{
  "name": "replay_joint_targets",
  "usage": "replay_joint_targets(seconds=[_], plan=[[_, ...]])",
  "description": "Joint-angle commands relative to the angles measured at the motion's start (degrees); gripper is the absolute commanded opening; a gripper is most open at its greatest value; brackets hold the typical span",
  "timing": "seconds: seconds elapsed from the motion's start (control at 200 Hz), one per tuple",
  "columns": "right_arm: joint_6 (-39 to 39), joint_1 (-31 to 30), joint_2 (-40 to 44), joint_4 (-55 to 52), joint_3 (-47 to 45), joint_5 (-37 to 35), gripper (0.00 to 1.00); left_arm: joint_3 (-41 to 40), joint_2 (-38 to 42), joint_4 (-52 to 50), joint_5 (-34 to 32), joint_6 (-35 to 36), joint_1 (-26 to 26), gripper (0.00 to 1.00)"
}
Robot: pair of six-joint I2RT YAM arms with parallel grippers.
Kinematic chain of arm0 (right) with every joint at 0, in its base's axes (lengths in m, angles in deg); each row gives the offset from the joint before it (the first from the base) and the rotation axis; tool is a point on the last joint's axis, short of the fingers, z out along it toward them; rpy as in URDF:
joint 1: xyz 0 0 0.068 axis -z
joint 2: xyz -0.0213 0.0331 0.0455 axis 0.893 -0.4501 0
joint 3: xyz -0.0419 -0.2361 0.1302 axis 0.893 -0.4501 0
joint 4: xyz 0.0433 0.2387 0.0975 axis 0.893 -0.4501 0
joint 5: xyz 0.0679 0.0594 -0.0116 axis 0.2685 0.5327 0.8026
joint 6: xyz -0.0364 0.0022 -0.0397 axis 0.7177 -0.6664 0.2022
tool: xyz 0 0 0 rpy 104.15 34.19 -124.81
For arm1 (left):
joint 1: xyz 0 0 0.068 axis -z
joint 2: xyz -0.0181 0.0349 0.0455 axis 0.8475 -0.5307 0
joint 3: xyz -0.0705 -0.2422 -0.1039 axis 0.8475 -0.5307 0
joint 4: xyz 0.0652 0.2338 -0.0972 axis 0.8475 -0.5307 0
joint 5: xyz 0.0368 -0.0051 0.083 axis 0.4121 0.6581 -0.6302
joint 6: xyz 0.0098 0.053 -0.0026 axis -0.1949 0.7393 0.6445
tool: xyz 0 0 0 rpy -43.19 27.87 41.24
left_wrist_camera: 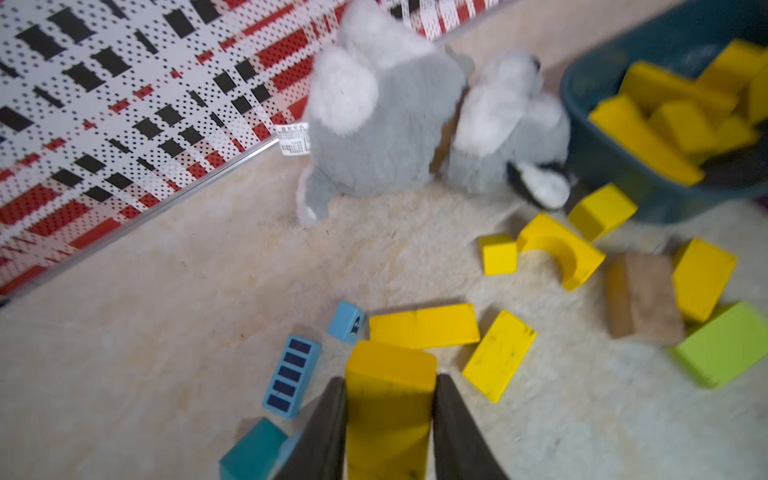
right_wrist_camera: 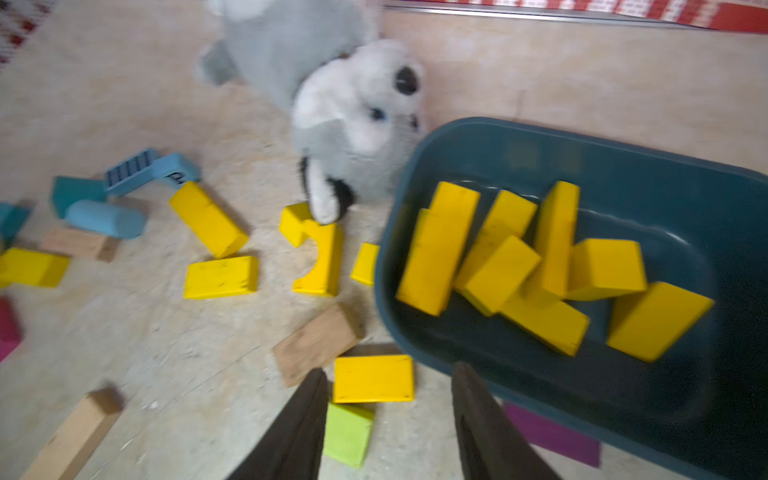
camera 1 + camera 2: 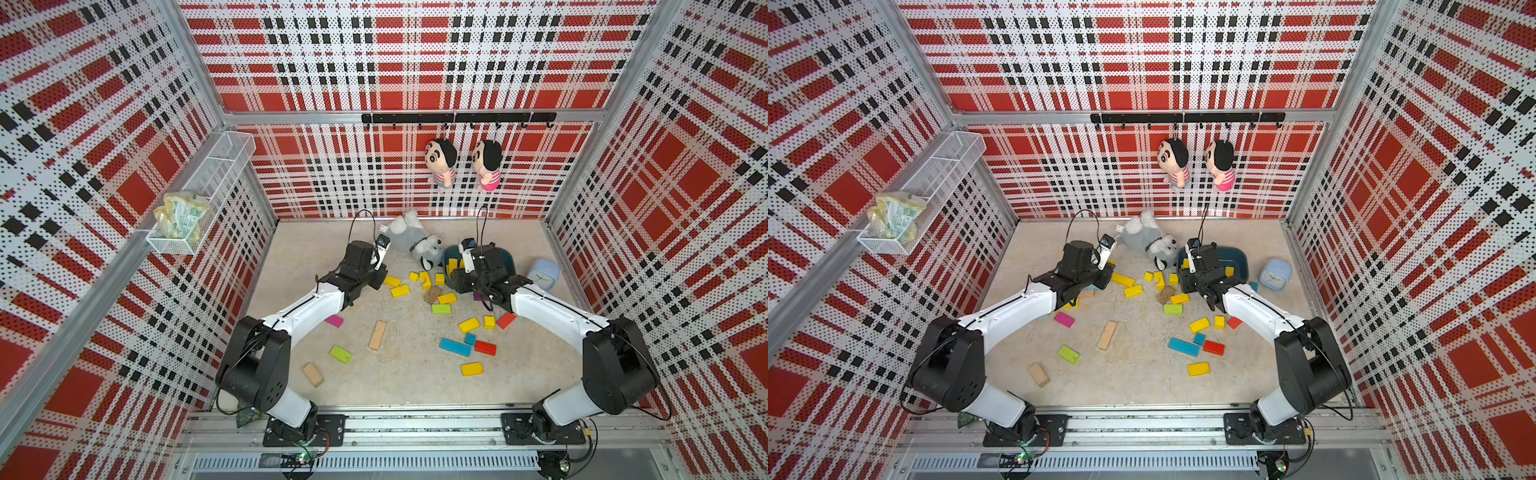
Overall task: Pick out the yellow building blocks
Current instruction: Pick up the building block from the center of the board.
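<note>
Walls (image 3: 415, 62): plaid, red and black on white, dotted all over. Floor (image 3: 407, 386): mottled beige. Yellow building blocks (image 3: 471, 368): bright yellow, dark scuff specks in the wrist views. Bin (image 3: 1241, 255), 1 o'clock of floor: dark teal. Plush toy (image 3: 409, 243), 12 o'clock: grey and white, black nose. 2 lime-green bricks (image 3: 340, 354); 2 red bricks (image 3: 485, 348); blue bar (image 3: 455, 347); magenta brick (image 3: 333, 321); plank (image 3: 377, 335), pale bare wood. Clock (image 3: 545, 272), 2 o'clock: pale blue.

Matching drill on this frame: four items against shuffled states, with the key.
1 left pincer
2 right pincer
3 teal bin
4 blue clock

A open, gripping nothing
B stands beside the bin
C shut on a yellow block
D holds a pile of yellow blocks

Pairs: 1-C, 2-A, 3-D, 4-B
</note>
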Motion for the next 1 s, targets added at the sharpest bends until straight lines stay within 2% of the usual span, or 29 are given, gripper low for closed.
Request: replay_joint_targets(seconds=[0.0, 0.095, 0.225, 0.426, 0.676, 0.842, 0.997], plan=[[2.5, -2.6, 2.9, 7.0, -1.9, 9.5, 0.52, -7.6, 2.8, 21.8, 4.0, -21.0, 0.7, 0.00], [3.4, -4.9, 2.9, 10.9, -3.1, 13.2, 0.52, -11.9, 3.9, 32.1, 4.4, -30.7, 1.5, 0.00], [4.0, -8.1, 1.7, 17.5, -3.7, 16.4, 0.52, -14.0, 3.1, 39.2, 4.8, -36.7, 4.2, 0.00], [3.9, -10.9, -2.8, 21.5, -0.9, 14.8, 0.52, -13.5, 1.4, 40.4, 3.9, -38.1, 8.2, 0.00], [4.2, -11.1, -6.3, 21.9, 2.2, 9.8, 0.48, -13.0, 0.8, 41.3, 2.6, -39.9, 9.8, 0.00], [4.9, -11.1, -7.1, 21.8, 2.9, 7.1, 0.39, -13.2, 0.8, 41.3, 1.2, -40.7, 10.5, 0.00], [5.1, -11.1, -7.4, 22.4, 2.7, 6.8, 0.24, -13.5, 0.9, 41.3, 0.2, -41.5, 10.9, 0.00]])
